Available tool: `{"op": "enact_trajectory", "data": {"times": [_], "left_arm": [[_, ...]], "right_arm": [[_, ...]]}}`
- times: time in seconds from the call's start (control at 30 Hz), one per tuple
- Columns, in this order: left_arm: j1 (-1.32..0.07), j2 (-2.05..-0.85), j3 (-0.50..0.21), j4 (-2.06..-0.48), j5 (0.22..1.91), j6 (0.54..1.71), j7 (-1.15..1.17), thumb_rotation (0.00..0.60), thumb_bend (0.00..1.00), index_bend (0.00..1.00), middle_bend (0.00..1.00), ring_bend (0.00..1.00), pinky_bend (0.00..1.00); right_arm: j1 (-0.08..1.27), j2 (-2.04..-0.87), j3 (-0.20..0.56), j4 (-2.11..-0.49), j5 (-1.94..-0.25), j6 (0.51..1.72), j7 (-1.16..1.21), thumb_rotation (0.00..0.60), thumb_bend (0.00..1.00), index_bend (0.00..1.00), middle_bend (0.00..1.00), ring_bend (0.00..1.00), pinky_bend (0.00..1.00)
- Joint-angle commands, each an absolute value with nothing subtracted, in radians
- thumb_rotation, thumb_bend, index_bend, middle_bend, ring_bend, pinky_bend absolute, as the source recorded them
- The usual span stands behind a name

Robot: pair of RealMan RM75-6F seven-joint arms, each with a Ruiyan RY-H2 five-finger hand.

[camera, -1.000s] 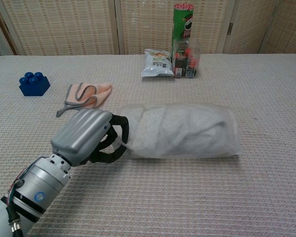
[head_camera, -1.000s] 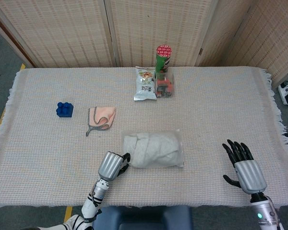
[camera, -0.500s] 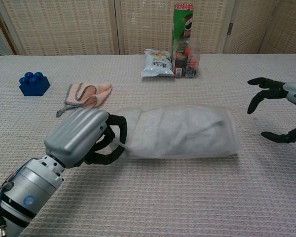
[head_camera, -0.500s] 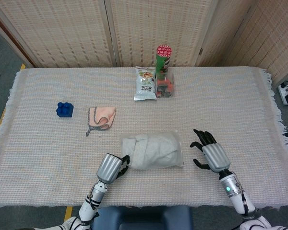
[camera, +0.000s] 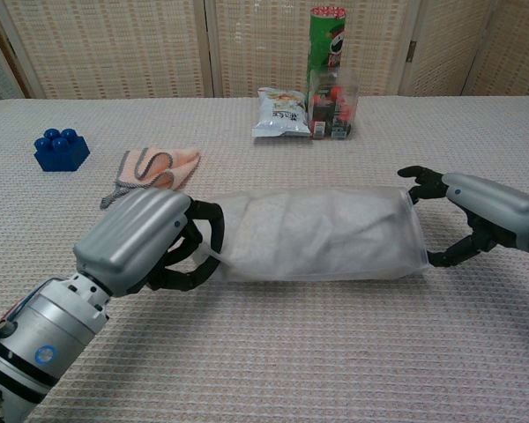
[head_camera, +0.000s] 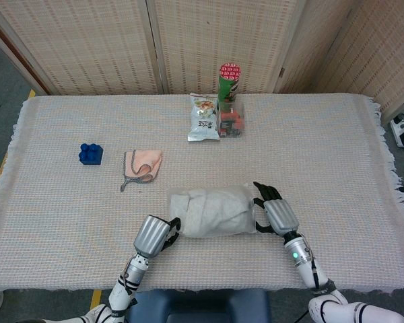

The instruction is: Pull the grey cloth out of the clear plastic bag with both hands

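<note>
Head view. Clear plastic bag (head_camera: 214, 211), lying flat near the front edge of the table (head_camera: 337, 141), long axis left to right; grey cloth (head_camera: 209, 212) bundled wholly inside. Left hand (head_camera: 155, 235) at the bag's left end, fingers curled onto it, apparently pinching plastic or cloth there; which of the two cannot be told. Right hand (head_camera: 275, 211) at the bag's right end, fingers spread and reaching toward the plastic, holding nothing. Placement reads as one hand per end, so that one can anchor the bag while the other draws the cloth out.

Chest view. Left hand (camera: 150, 240), dark fingers (camera: 207, 231) hooked around the bag's (camera: 322, 233) gathered left end, probably the opening. Right hand (camera: 480, 211), fingers wide, bracketing the sealed-looking right end above and below, touching or just short of it; no grip yet formed.

Surroundings. Pink cloth (head_camera: 143, 165) and blue block (head_camera: 90, 153) to the left rear; snack packet (head_camera: 204, 118), chip can (head_camera: 228, 82) and small clear box (head_camera: 232, 122) at the back centre. All but the pink cloth, close to the bag's back left corner, stand well apart from the bag; none obstructs either hand.
</note>
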State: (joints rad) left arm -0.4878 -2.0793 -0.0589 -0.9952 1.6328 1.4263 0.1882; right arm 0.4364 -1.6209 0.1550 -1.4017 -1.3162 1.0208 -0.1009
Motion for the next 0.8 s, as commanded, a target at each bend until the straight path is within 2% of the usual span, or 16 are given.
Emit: {"op": "enact_trajectory", "data": {"times": [0.03,0.3,0.43,0.5,0.63,0.8], "left_arm": [[-0.488,-2.077,-0.059,-0.996,1.632,1.426,0.190,0.600,0.61,0.74,1.00,1.00,1.00],[-0.486,-2.068,-0.061,-1.002,1.628,1.426,0.187,0.600,0.61,0.75,1.00,1.00,1.00],[-0.486,-2.064,-0.062,-1.007,1.629,1.427,0.188,0.600,0.61,0.75,1.00,1.00,1.00],[-0.486,-2.061,-0.063,-1.010,1.629,1.428,0.189,0.600,0.61,0.75,1.00,1.00,1.00],[-0.485,-2.056,-0.066,-1.014,1.628,1.431,0.189,0.600,0.61,0.75,1.00,1.00,1.00],[-0.485,-2.051,-0.065,-1.020,1.630,1.433,0.191,0.600,0.61,0.75,1.00,1.00,1.00]], "right_arm": [[0.451,-1.651,0.159,-1.383,-1.293,1.007,-0.111,0.600,0.29,0.42,0.00,0.00,0.00],[0.470,-1.721,0.157,-1.343,-1.251,0.997,-0.137,0.600,0.29,0.44,0.00,0.00,0.00],[0.478,-1.747,0.158,-1.332,-1.236,0.994,-0.150,0.600,0.31,0.50,0.00,0.00,0.00],[0.480,-1.756,0.157,-1.327,-1.234,0.999,-0.158,0.600,0.36,0.55,0.00,0.00,0.00],[0.480,-1.768,0.154,-1.318,-1.233,1.014,-0.168,0.600,0.52,0.65,0.00,0.00,0.00],[0.478,-1.774,0.150,-1.306,-1.234,1.028,-0.175,0.600,0.62,0.70,0.01,0.00,0.00]]}}
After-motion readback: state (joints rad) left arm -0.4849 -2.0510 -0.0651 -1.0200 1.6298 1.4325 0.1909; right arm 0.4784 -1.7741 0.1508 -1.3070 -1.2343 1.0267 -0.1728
